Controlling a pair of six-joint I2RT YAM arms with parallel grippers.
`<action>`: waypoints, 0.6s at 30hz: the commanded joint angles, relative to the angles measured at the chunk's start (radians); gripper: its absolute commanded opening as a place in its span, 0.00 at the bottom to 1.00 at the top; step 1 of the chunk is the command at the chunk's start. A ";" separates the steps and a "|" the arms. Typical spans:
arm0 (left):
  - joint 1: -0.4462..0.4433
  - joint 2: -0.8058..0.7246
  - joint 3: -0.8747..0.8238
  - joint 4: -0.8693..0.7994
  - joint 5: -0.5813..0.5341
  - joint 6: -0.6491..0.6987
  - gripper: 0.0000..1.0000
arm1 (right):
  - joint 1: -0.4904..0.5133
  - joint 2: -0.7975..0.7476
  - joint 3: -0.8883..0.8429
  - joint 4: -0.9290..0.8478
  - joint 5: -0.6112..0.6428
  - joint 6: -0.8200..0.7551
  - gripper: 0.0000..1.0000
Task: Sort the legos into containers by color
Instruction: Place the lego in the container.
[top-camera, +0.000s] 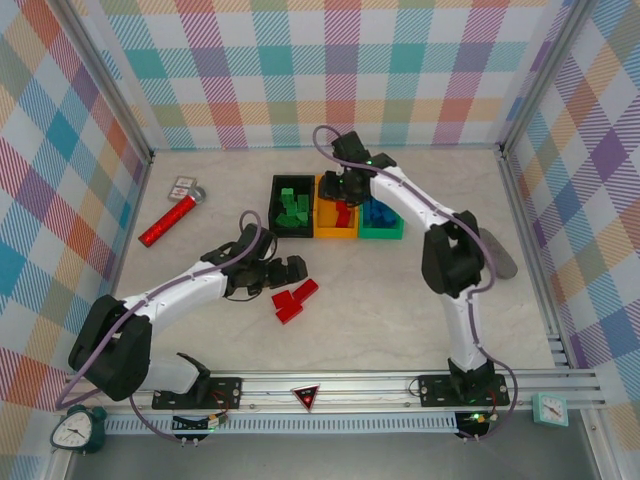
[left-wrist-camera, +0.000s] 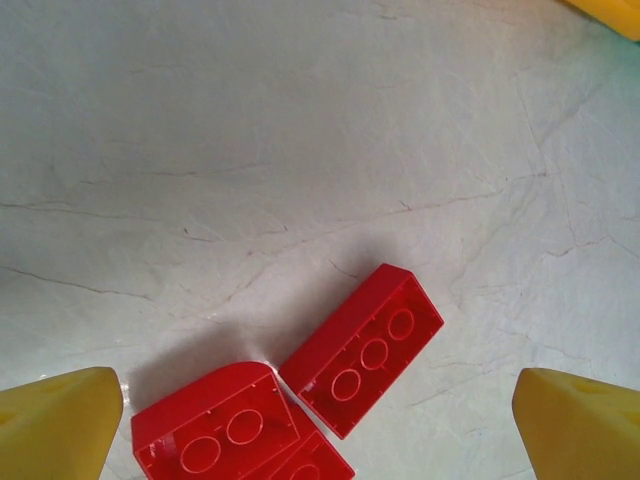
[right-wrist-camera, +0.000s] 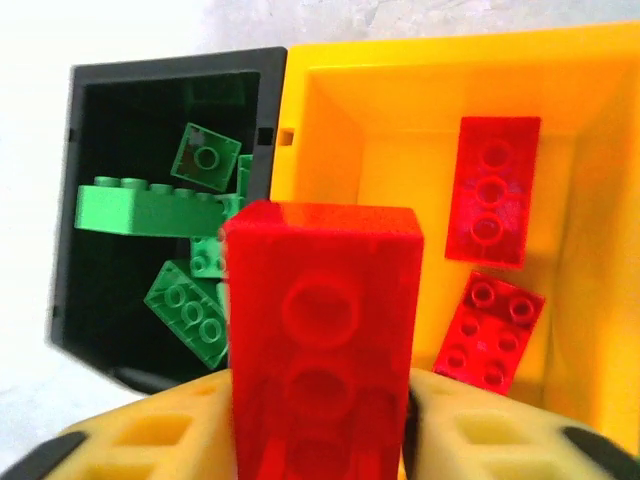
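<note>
Right jaws: clamped on a long red brick (right-wrist-camera: 320, 340), yellow pads (right-wrist-camera: 150, 440) pressing in from either side, its hollow underside facing the camera. In the wrist view it sits in front of the shared wall btwn the black bin (right-wrist-camera: 75, 200) & the orange bin (right-wrist-camera: 330, 120), above both rims, touching neither. In the top view this arm's tip is over the far end of the orange bin.

Left jaws: wide apart, gripping nothing. Yellow fingertips (left-wrist-camera: 60, 420) sit at the bottom corners of the wrist view, low over the worktop (top-camera: 400, 300). Btwn them lie three loose red bricks, bunched & touching: a long one (left-wrist-camera: 365, 350), one w/ a rounded corner (left-wrist-camera: 215, 430), and a third (left-wrist-camera: 310, 468) cut off by the frame edge. No fingertip touches any of them. In the top view the bunch lies just on the near side of the left jaws, well apart from the bins.

Containers: three in a row, side by side, mid-worktop.
- Black bin, on the left: several green bricks (right-wrist-camera: 150, 210), piled at odd angles, one long piece lying across the others.
- Orange bin, middle: two red bricks on its floor, a long one (right-wrist-camera: 492, 190) & a shorter one (right-wrist-camera: 490, 330), near each other but apart.
- Green bin (top-camera: 381, 234), on the right: blue bricks (top-camera: 378, 213); can't tell how many.
</note>
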 joint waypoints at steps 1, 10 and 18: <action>-0.013 -0.001 -0.011 0.021 0.018 -0.018 1.00 | -0.007 0.056 0.087 -0.088 -0.020 -0.018 0.53; -0.017 -0.010 -0.019 0.051 0.013 -0.026 1.00 | -0.004 -0.075 -0.050 -0.031 -0.037 -0.055 0.57; -0.020 0.032 0.022 0.056 0.049 0.003 1.00 | -0.004 -0.353 -0.404 0.081 -0.039 -0.085 0.58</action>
